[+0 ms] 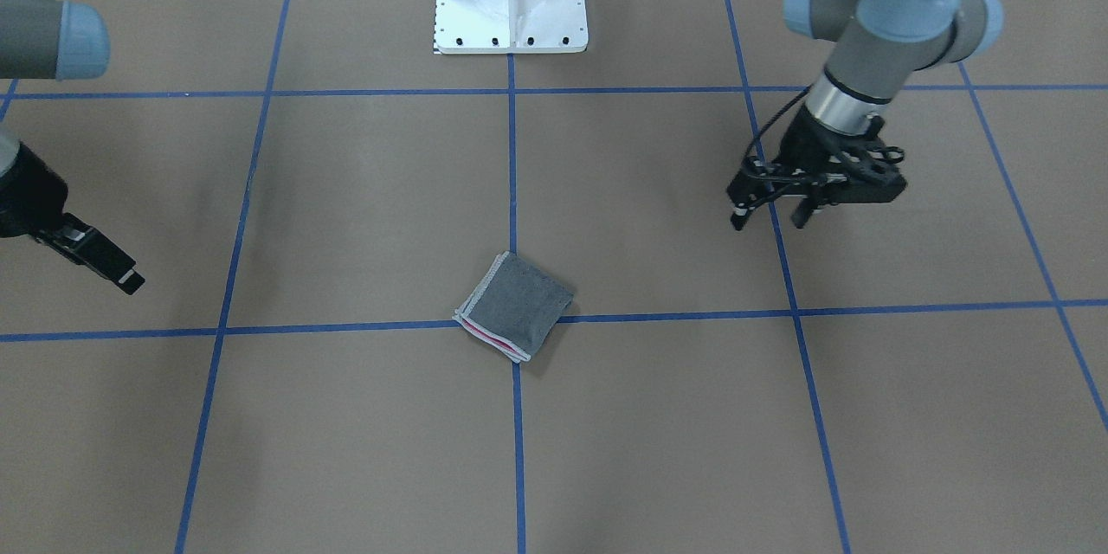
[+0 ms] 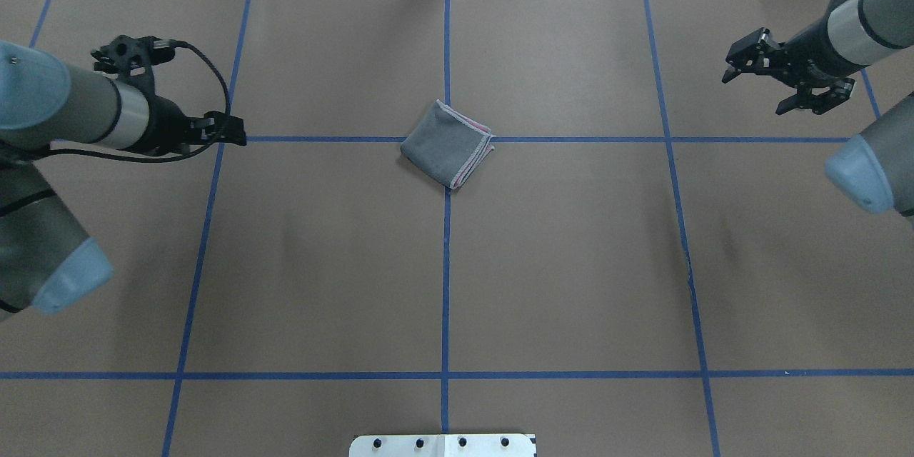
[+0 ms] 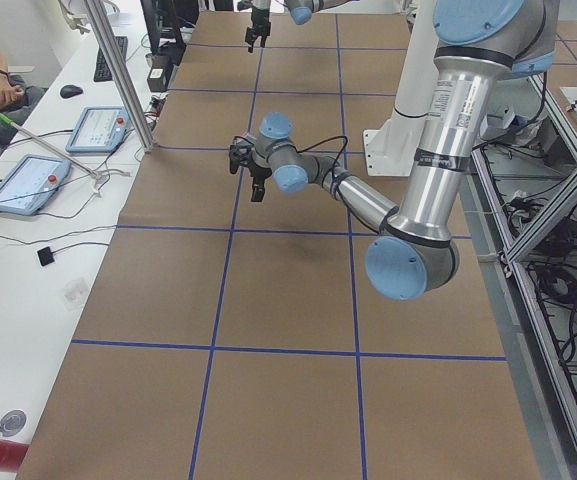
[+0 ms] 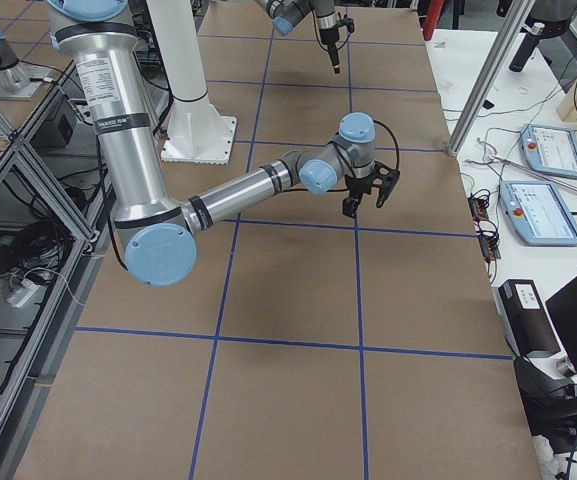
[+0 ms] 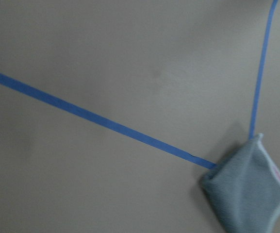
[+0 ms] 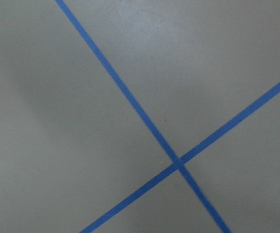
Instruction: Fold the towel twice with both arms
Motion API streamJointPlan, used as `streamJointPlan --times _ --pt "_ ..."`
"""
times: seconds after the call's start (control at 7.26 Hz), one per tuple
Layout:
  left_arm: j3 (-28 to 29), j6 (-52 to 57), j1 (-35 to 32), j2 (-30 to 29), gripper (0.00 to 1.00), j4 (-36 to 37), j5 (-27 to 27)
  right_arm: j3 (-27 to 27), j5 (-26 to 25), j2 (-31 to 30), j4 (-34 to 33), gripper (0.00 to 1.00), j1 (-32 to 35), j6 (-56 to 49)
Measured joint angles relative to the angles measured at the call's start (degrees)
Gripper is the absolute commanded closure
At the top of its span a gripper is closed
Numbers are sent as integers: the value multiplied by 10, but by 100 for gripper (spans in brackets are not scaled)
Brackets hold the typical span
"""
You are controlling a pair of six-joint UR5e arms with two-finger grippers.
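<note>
Brown paper covers the bench (image 2: 571, 264), marked into squares by blue tape (image 2: 446, 285). At the central tape crossing lies the towel (image 2: 448, 144), a compact packet with its dark grey face up and a pink sliver showing between its layers. It is too nearly square to have a real long axis, and it sits cornerwise to the grid. Its stacked hemmed edges face the robot's right and its rounded folds face the left. Both arms hang well apart from it, one on each side. The left end effector (image 1: 767, 223) is the nearer, with fingers spread and empty. The right end effector (image 2: 752, 94) is farther out, likewise spread and holding nothing. Both folds look done, so any touch-up would reach inward, most easily from the left.
</note>
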Motion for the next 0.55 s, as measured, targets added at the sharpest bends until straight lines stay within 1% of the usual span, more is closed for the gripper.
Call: streamJointPlan --times 0.14,0.28,0.41,0.55 --pt "-4 131 -54 38 0 17 -25 -5 29 -18 -10 0 43 -112" --pt "-3 251 -108 60 0 58 -49 -8 59 -29 -41 0 92 -220" --pt "-2 345 -154 65 0 122 -65 -7 77 -34 -90 0 136 -329" --pt "4 407 -200 59 0 188 -95 -9 78 -34 -146 0 167 -436"
